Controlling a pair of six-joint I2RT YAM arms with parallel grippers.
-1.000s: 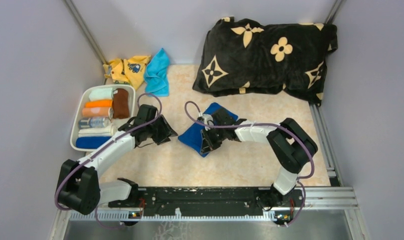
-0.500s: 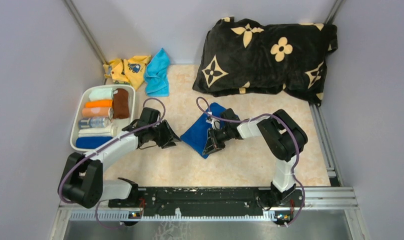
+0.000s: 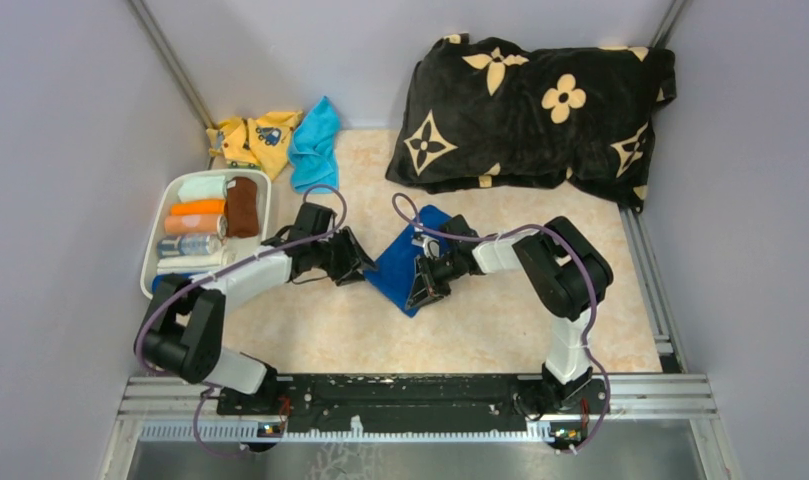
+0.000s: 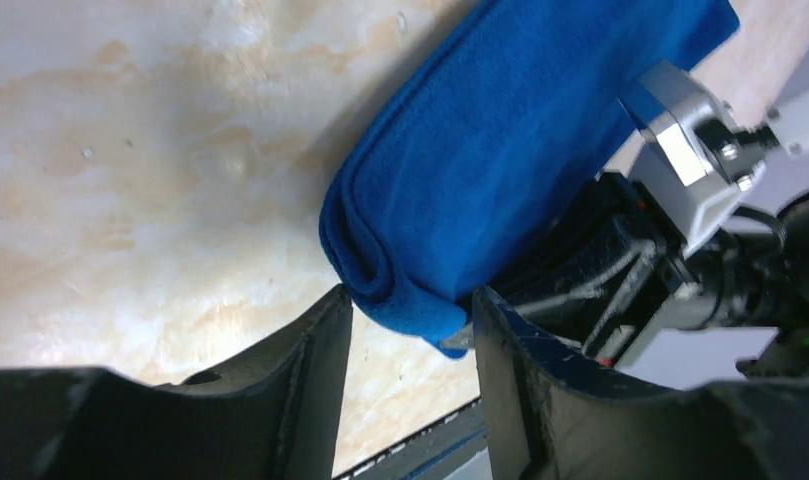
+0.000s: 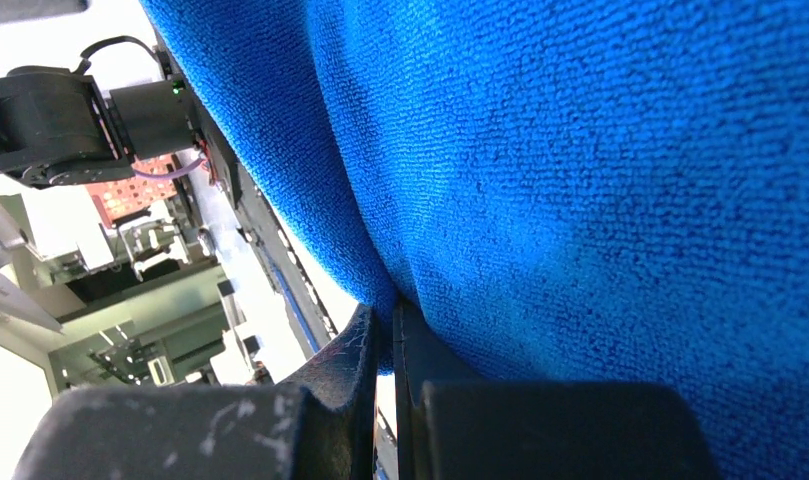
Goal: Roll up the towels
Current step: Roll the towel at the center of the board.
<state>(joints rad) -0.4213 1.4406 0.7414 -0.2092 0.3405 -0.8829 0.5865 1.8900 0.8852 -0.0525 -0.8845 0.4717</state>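
The dark blue towel [image 3: 395,262] is lying folded on the table, between the two grippers. The right gripper [image 3: 418,288] is clenching the towel's near edge in its closed fingers, probably to pin the cloth while a roll is being started. The left gripper [image 4: 408,305] is standing released, its fingers [image 4: 310,340] straddling the folded corner without squeezing, seemingly preparing to take it. The brown towel [image 3: 242,206], seemingly rolled, is resting in the white tray [image 3: 152,255] left of the left gripper. The cyan towel [image 3: 315,148] is lying unrolled behind that gripper. No readable writing is showing.
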